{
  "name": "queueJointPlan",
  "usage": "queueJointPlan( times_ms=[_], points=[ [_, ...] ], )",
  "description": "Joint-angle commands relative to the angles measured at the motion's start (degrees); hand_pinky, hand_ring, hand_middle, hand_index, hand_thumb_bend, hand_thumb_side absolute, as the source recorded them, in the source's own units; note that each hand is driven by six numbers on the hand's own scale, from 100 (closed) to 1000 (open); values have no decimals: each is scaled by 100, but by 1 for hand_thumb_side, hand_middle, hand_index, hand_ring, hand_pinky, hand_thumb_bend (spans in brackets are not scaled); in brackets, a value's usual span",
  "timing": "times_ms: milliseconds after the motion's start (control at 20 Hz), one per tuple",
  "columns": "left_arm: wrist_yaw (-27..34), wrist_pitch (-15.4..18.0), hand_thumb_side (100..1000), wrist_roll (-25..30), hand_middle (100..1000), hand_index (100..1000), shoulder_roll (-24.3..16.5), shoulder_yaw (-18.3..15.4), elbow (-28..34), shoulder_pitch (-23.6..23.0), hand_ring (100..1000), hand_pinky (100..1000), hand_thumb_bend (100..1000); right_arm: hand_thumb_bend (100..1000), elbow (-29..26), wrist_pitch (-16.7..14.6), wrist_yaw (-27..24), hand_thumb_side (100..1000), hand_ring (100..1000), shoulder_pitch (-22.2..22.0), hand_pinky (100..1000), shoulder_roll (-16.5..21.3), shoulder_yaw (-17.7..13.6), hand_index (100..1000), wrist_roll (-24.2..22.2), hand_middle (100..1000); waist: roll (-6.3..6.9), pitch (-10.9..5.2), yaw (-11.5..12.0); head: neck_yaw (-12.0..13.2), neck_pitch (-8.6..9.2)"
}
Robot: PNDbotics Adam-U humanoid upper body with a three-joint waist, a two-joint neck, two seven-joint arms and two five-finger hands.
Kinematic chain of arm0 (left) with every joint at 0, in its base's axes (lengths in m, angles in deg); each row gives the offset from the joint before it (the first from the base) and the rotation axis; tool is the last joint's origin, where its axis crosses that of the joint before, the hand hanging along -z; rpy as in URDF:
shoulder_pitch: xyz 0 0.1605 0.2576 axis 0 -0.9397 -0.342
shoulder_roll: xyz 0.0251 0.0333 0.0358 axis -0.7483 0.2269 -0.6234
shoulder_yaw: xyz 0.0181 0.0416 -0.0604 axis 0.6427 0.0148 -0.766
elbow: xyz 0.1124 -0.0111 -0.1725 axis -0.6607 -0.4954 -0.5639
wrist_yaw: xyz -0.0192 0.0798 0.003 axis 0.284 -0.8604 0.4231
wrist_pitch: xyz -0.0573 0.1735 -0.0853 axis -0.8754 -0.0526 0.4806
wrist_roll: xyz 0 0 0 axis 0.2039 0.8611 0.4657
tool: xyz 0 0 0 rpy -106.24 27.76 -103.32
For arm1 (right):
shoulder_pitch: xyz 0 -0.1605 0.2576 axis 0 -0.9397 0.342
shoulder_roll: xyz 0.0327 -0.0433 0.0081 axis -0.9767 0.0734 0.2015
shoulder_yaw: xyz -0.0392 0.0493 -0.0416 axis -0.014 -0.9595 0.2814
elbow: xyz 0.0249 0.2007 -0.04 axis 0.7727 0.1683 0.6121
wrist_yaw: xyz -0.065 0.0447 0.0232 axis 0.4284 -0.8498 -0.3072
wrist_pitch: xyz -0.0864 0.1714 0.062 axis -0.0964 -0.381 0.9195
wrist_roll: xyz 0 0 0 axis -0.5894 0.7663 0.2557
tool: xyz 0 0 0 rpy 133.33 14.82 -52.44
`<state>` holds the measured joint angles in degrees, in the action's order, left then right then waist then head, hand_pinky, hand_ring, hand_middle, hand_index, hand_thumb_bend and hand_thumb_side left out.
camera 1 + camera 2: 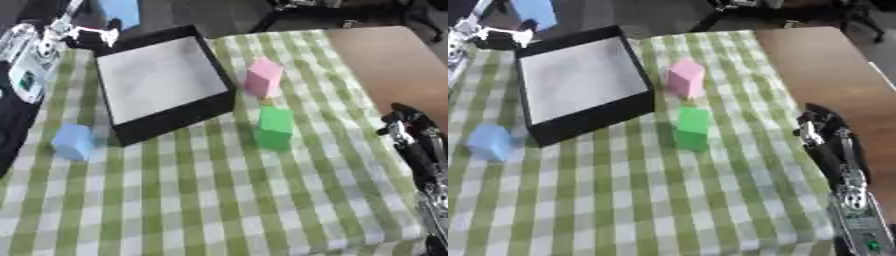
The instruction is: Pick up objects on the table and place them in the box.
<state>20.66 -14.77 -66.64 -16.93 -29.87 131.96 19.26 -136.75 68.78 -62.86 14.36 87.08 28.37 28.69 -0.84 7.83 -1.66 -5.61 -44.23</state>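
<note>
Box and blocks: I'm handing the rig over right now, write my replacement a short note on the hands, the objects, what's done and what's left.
Right hand: at the table's right edge, holding nothing; whether its fingers are open or curled can't be told.
Left hand: at the top left of the view.
Black box: far left on the checked cloth, nothing visible inside.
Pink block: just right of the box.
Green block: in front of the pink one, nearest the right hand.
Blue block: left of the box's near corner.
Done: nothing boxed yet.
Left: all four blocks, counting the blue one in the left hand. The green one looks the easiest start for the right hand.

Two blocks (275,127) right of box (166,82), one (73,142) left.
</note>
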Motion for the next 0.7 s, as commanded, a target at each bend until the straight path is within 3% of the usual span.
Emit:
queueJointPlan(
  times_ms=[50, 200, 250, 300, 500, 700],
  points=[
    [282, 871, 287, 1143, 588, 830, -287, 80, -88, 102, 571, 721, 185, 100, -55, -10, 2, 554, 554, 27, 830, 128, -47, 804, 9, 604, 41, -193, 14, -30, 11],
    [280, 1251, 592, 1882, 682, 882, -283, 94, -264, 53, 646, 742, 406, 100, -57, -9, 2, 554, 554, 29, 830, 121, -45, 804, 8, 604, 36, -196, 23, -38, 11],
    [220, 1351, 759, 2089, 743, 915, -277, 105, -301, 40, 702, 767, 583, 100, -57, -10, 2, 555, 554, 30, 830, 119, -43, 804, 5, 604, 34, -197, 25, -40, 11],
    [142, 1427, 846, 2223, 778, 933, -273, 113, -308, 27, 737, 786, 683, 100, -57, -10, 2, 554, 554, 31, 830, 119, -42, 805, 3, 605, 31, -198, 29, -42, 11],
    [55, 1448, 949, 2142, 848, 971, -274, 15, -237, -15, 793, 833, 822, 100, -52, -9, 3, 554, 554, 29, 830, 117, -44, 805, 4, 605, 15, -205, 47, -46, 11],
    [277, 1329, 985, 1768, 876, 985, -360, -64, -20, -52, 811, 847, 833, 100, -52, -11, 5, 554, 554, 29, 830, 106, -46, 805, 3, 605, 9, -220, 60, -46, 11]
  ],
)
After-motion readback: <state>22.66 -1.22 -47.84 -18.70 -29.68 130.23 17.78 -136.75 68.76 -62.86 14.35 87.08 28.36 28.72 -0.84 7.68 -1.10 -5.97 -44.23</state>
